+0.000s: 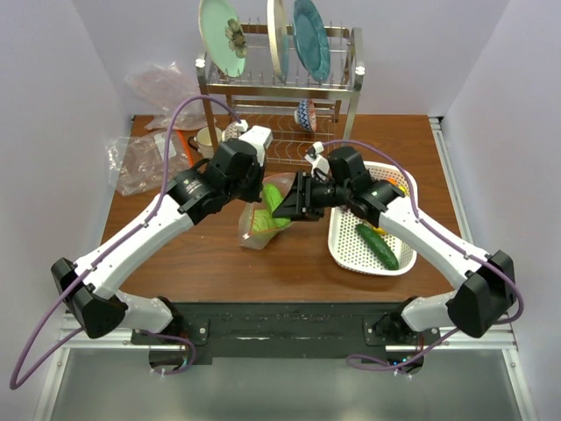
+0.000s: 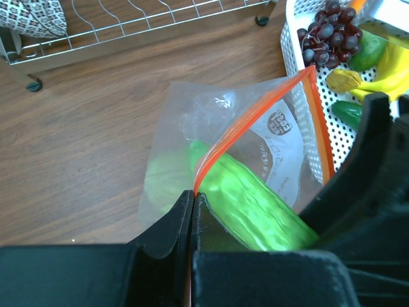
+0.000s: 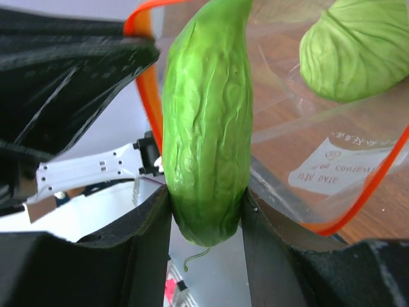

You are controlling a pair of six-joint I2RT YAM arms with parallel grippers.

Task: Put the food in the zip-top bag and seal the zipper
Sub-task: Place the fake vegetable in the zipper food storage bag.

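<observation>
Left claw (image 2: 193, 198) is clamped tight on the zipper (image 2: 252, 125) at one corner, holding the bag (image 2: 185, 115) mouth up and open. Right claw (image 3: 206, 214) is clamped on a bitter melon at its butt end. The rest of it sticks out past the fingertips, through the bag mouth. Cabbage (image 3: 358, 45) is already inside, beyond the right claw's tips and off to the right. Basket (image 2: 291, 51) sits behind the right claw, under its arm. It holds grapes (image 2: 329, 32), bananas (image 2: 383, 70) and a cucumber (image 1: 379, 246).
</observation>
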